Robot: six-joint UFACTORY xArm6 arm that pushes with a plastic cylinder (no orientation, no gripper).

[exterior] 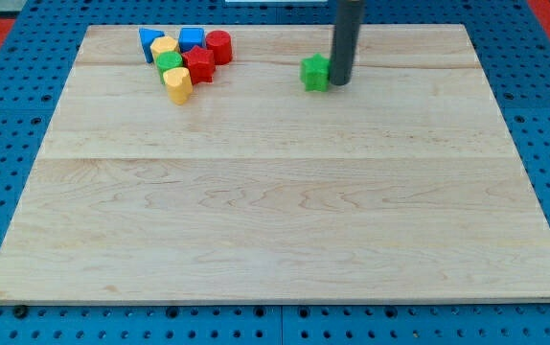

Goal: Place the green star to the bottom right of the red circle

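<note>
The green star [315, 73] lies on the wooden board [275, 211] near the view's top, right of centre. My tip [339, 82] stands right against the star's right side. The red circle [218, 46] is a red cylinder at the right end of a cluster of blocks at the view's top left, well to the left of the star.
The cluster also holds a blue triangle [149, 42], a blue block [192, 39], a yellow block [165, 47], a green round block [170, 63], a red star-like block [198, 66] and a yellow heart-like block [177, 84]. Blue pegboard surrounds the board.
</note>
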